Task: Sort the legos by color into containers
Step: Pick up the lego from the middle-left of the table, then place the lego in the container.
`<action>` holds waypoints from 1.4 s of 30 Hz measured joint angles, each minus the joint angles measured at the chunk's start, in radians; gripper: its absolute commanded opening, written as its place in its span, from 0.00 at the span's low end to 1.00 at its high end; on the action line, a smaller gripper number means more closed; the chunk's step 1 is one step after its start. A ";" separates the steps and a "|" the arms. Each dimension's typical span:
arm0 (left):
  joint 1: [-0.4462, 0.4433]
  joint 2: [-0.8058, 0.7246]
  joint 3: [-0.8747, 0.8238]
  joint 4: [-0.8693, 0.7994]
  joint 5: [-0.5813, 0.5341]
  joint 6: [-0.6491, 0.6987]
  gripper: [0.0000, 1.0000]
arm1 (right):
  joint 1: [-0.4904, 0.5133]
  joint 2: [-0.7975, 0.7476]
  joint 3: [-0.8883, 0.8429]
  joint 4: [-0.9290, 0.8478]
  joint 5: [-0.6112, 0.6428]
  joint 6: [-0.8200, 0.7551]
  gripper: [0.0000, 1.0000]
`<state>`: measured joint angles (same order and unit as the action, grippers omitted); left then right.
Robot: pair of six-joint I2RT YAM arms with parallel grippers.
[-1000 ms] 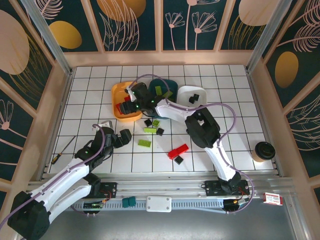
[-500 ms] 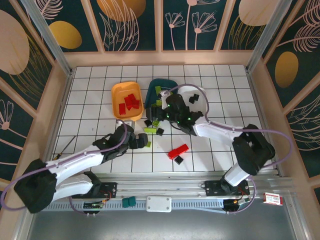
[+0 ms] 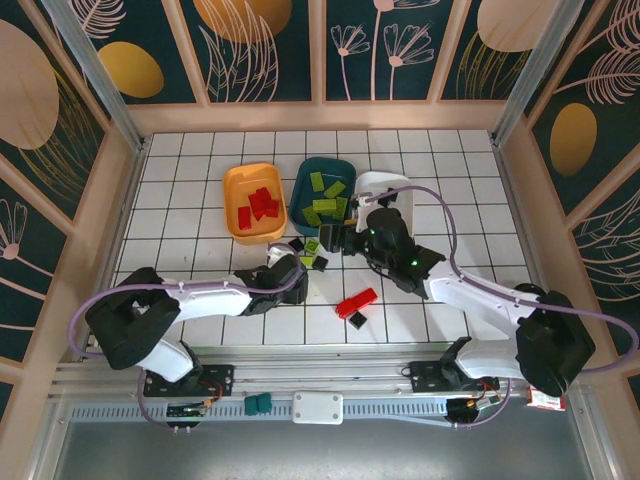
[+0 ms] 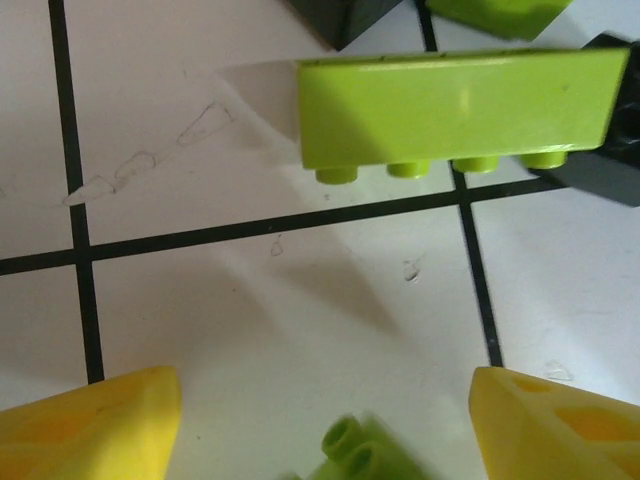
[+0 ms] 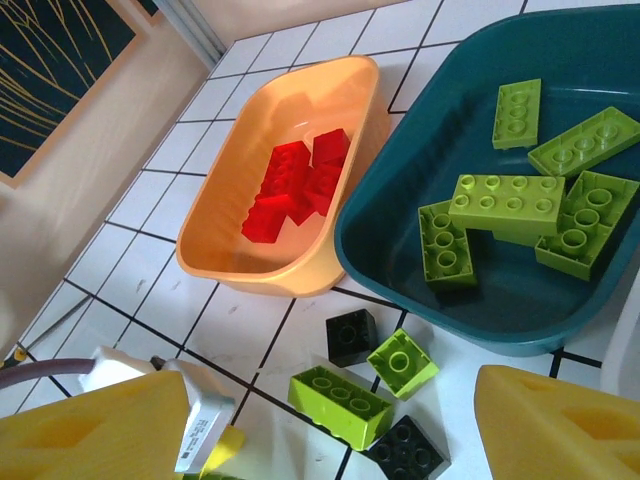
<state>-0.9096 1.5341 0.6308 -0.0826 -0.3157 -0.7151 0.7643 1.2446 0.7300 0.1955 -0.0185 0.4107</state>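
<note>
1. Left gripper: released. Its yellow fingers stand wide apart, low over the tiles near the middle of the tabletop. A blurred lime stub sits between them, untouched.
2. Long lime brick lies just ahead of those fingers, on its side. Its long axis runs across the left wrist view, with the studs pointing back toward the fingers.
3. Right gripper: released, nothing between its fingers, over the loose pile on the near side of the teal tub.
4. Orange tub, teal tub and white tub sit in a row toward the far edge. The white one is partly hidden by the right arm.
5. Red bricks are piled in the orange tub. Lime bricks lie in the teal tub, some studs up, others hollow side up, headings mixed.
6. Loose pile: eight-stud lime brick, hollow side up, long axis slanting. Beside it are a small lime brick and two black bricks.
7. Long red brick lies toward the near edge, slanted, right end farther away.
</note>
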 measured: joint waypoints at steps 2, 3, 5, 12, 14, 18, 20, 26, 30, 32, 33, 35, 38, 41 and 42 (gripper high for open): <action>-0.005 0.012 0.004 0.004 -0.019 0.000 0.74 | -0.003 -0.013 -0.006 0.000 0.001 0.000 0.76; -0.008 0.017 0.005 0.004 -0.028 0.000 0.73 | -0.005 -0.017 -0.008 -0.001 0.004 0.000 0.76; -0.013 0.026 0.006 0.008 -0.045 0.000 0.70 | -0.008 -0.024 -0.008 0.000 0.015 0.000 0.76; -0.015 0.031 0.007 0.018 -0.067 0.005 0.43 | -0.018 -0.031 -0.015 0.000 0.023 0.001 0.76; -0.012 0.031 0.007 0.022 -0.066 0.008 0.37 | -0.018 -0.031 -0.023 0.000 0.024 0.007 0.76; -0.009 0.029 0.007 0.028 -0.060 0.007 0.30 | -0.020 -0.031 -0.030 0.000 0.027 0.015 0.76; -0.007 0.023 0.007 0.027 -0.048 0.007 0.29 | -0.023 -0.031 -0.034 0.000 0.027 0.016 0.76; -0.006 -0.045 0.079 -0.020 0.001 0.025 0.31 | -0.032 -0.070 -0.066 -0.001 0.039 0.019 0.77; 0.028 -0.048 0.271 -0.034 0.009 0.078 0.31 | -0.039 -0.132 -0.105 -0.001 0.056 0.031 0.77; 0.066 -0.020 0.369 -0.027 0.020 0.105 0.31 | -0.041 -0.156 -0.122 -0.004 0.064 0.040 0.76; 0.089 0.006 0.423 -0.022 0.023 0.119 0.30 | -0.042 -0.167 -0.129 -0.007 0.069 0.042 0.76; 0.128 0.081 0.524 -0.013 0.029 0.142 0.30 | -0.043 -0.186 -0.145 -0.014 0.074 0.046 0.77; 0.172 0.227 0.659 -0.009 0.042 0.170 0.30 | -0.044 -0.213 -0.175 -0.031 0.076 0.059 0.77; 0.200 0.370 0.776 -0.034 0.050 0.190 0.30 | -0.044 -0.245 -0.205 -0.055 0.079 0.072 0.77; 0.206 0.409 0.813 -0.048 0.051 0.195 0.30 | -0.044 -0.258 -0.217 -0.064 0.079 0.077 0.77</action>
<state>-0.7033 1.9434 1.4437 -0.1307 -0.2646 -0.5205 0.7204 0.9863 0.5133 0.1314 0.0605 0.4877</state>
